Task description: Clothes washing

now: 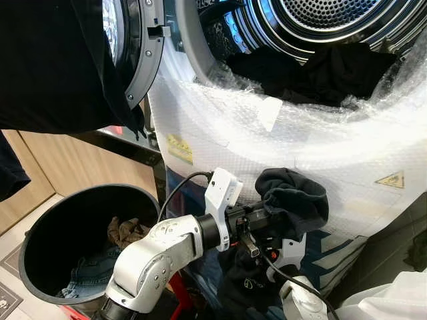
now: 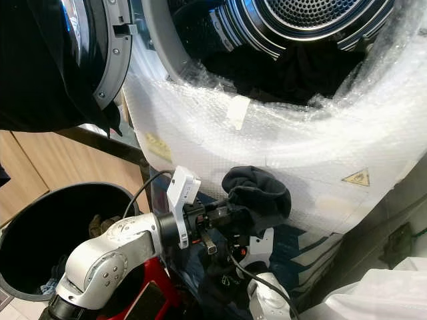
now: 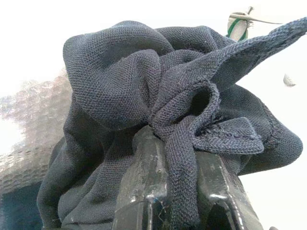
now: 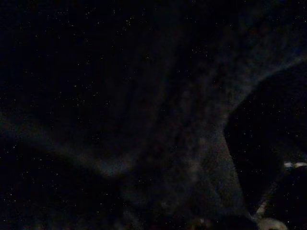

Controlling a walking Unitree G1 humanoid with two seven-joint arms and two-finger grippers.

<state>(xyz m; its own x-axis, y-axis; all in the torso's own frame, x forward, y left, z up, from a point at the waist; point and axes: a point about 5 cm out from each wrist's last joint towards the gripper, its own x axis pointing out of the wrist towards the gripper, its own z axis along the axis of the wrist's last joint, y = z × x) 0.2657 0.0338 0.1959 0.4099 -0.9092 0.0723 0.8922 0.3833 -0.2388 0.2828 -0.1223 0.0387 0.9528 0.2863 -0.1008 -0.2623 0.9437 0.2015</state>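
Note:
A dark navy garment (image 1: 297, 197) hangs bunched in front of the washing machine, below its bubble-wrapped opening (image 1: 267, 127). My left gripper (image 1: 263, 217) reaches in from the left and is shut on a fold of it; in the left wrist view the cloth (image 3: 134, 81) is pinched between the black fingers (image 3: 144, 182). My right gripper (image 1: 285, 259) comes up from below, under the hanging part of the same garment, which covers it. The right wrist view is very dark, with cloth close in front. More dark clothes (image 1: 320, 70) lie inside the drum (image 1: 313, 17).
The washer door (image 1: 137, 60) stands open at the left, with a black garment (image 1: 53, 67) draped over it. A round black bin (image 1: 40, 233) at lower left holds jeans (image 1: 90, 277) and a brown cloth (image 1: 123, 232). Wooden cabinet fronts (image 1: 73, 167) stand behind it.

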